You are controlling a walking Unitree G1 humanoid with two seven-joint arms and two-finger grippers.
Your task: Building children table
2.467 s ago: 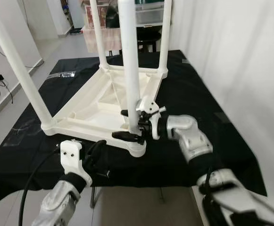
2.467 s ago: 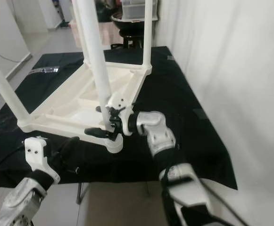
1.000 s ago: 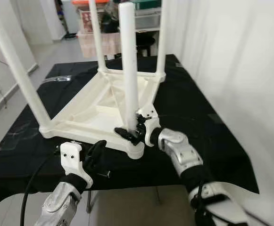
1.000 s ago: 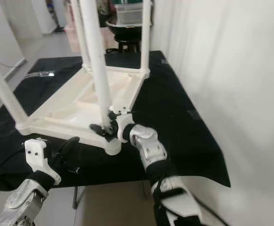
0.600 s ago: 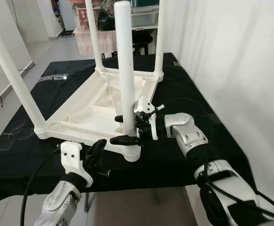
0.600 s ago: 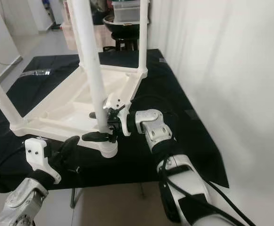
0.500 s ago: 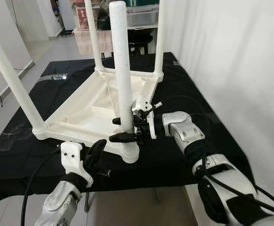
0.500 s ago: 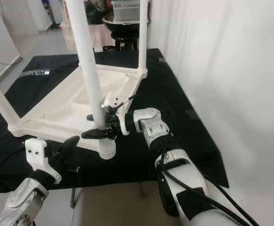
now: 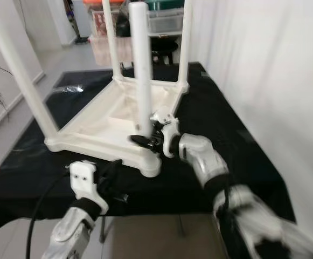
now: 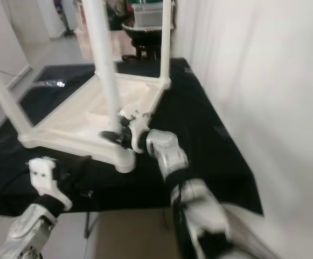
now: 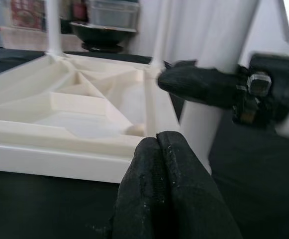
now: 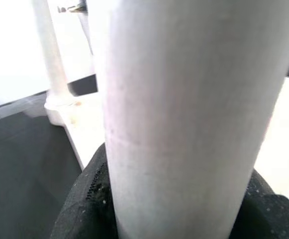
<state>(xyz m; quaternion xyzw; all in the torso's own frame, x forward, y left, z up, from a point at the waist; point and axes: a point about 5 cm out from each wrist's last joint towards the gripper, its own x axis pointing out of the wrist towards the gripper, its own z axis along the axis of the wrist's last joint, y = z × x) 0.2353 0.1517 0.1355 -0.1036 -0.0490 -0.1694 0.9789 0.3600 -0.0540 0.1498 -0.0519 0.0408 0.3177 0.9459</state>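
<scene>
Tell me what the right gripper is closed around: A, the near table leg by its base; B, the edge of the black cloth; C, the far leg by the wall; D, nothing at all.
A: the right gripper is shut on the near table leg, low down by its socket.

One white table (image 9: 99, 127) lies upside down on one black cloth (image 9: 215, 116), and four legs stand up from it: one at 9 o'clock (image 9: 21, 75), one at 12 o'clock (image 9: 111, 40), one at 1 o'clock (image 9: 184, 43) and the nearest at 6 o'clock (image 9: 140, 75). Two grippers are in view, the left gripper (image 9: 110, 175) at 7 o'clock and the right gripper (image 9: 145, 141) at the nearest leg. Past the cloth at 12 o'clock stand one dark bowl (image 10: 140, 26) and one clear bin (image 10: 151, 12).
</scene>
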